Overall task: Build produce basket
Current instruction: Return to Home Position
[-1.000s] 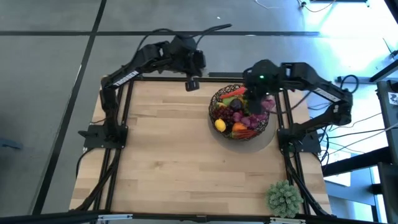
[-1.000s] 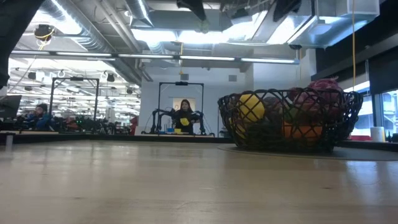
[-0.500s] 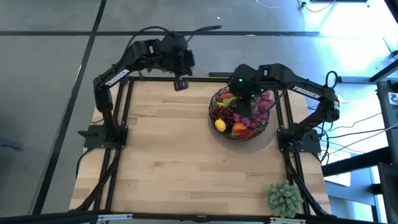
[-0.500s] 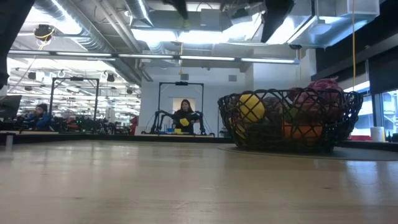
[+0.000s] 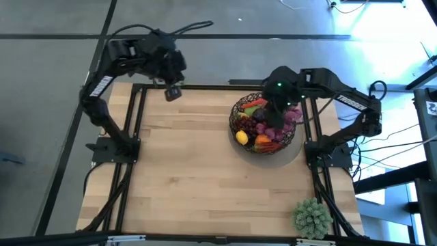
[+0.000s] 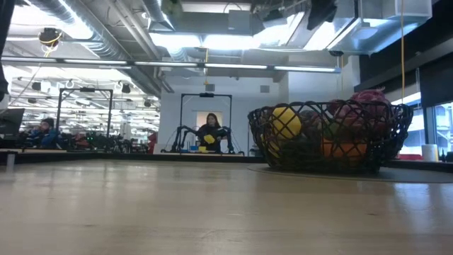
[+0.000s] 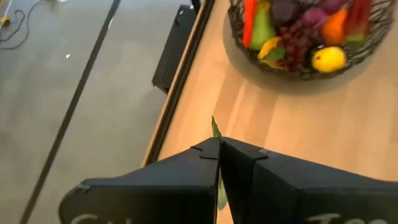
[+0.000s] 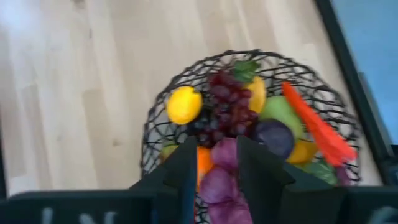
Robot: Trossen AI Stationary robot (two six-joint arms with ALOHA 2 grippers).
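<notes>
Right claw point(image 8: 216, 163) part open, empty, above basket point(image 8: 155, 115); left claw point(image 7: 220, 149) pinched closed, over far table point(image 5: 191, 171) edge.

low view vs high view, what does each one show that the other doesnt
Low view only: the room behind, with a person. High view only: the spiky plant ball at a table corner, the left gripper at the table's edge, the right gripper over the basket. Both: the basket filled with produce, lemon included.
</notes>
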